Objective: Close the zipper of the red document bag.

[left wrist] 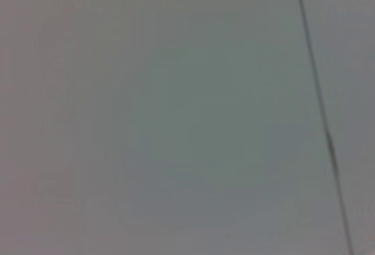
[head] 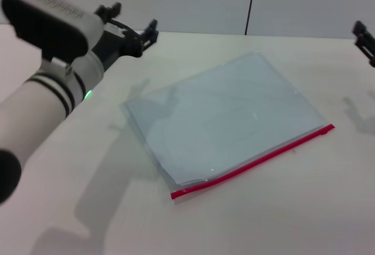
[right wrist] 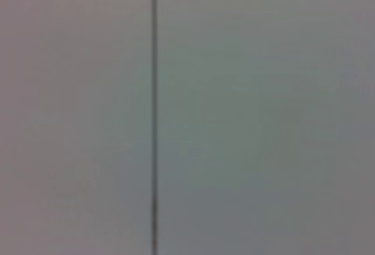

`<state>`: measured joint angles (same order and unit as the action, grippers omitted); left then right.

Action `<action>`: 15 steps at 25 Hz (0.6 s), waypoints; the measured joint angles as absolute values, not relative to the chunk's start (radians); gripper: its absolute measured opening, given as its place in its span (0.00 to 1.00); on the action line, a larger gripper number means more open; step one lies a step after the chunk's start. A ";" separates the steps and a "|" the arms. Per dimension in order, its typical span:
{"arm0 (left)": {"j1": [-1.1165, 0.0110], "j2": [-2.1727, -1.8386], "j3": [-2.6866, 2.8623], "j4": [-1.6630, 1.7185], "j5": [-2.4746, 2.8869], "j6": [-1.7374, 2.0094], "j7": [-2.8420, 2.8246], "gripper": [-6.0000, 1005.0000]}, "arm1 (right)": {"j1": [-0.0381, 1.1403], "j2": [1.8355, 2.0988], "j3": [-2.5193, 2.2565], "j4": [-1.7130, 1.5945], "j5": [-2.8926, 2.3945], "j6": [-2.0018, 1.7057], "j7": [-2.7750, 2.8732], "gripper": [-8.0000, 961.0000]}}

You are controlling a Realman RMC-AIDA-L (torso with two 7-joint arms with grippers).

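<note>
The red document bag [head: 225,120] lies flat mid-counter [head: 304,208], its zipper [head: 253,162] along the near edge; nothing covers it. The left pincer [head: 133,23] hangs spread near the far left edge; the right pincer [head: 364,39], at the right edge, cannot be judged.

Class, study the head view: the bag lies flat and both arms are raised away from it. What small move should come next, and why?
Probably lower the left gripper toward the red document bag. It hangs open above the table's far left, touching nothing; the zipper runs untouched along the bag's near edge. The right gripper sits at the far right.

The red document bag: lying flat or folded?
Flat. The red document bag lies spread on the table, its zipper running straight along the near edge.
</note>
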<state>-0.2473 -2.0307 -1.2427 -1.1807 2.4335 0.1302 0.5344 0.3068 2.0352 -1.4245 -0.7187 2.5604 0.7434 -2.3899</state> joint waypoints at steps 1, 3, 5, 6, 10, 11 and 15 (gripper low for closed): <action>-0.242 -2.031 -1.232 -1.171 2.431 0.164 0.532 0.80 | 0.308 2.035 -1.426 -0.691 2.607 0.763 -2.424 0.65; -0.231 -2.031 -1.194 -1.135 2.420 0.286 0.523 0.80 | 0.315 2.036 -1.427 -0.640 2.681 0.810 -2.476 0.65; -0.221 -2.031 -1.159 -1.097 2.410 0.413 0.503 0.80 | 0.331 2.036 -1.427 -0.585 2.733 0.859 -2.513 0.65; -0.217 -2.031 -1.138 -1.070 2.406 0.490 0.489 0.80 | 0.340 2.036 -1.426 -0.561 2.748 0.878 -2.524 0.65; -0.226 -2.028 -1.106 -1.013 2.405 0.580 0.447 0.80 | 0.362 2.036 -1.417 -0.507 2.771 0.908 -2.545 0.65; -0.229 -2.028 -1.105 -1.006 2.405 0.583 0.442 0.80 | 0.364 2.036 -1.417 -0.504 2.772 0.908 -2.548 0.65; -0.236 -2.029 -1.105 -0.994 2.404 0.585 0.431 0.80 | 0.373 2.036 -1.414 -0.487 2.774 0.908 -2.553 0.65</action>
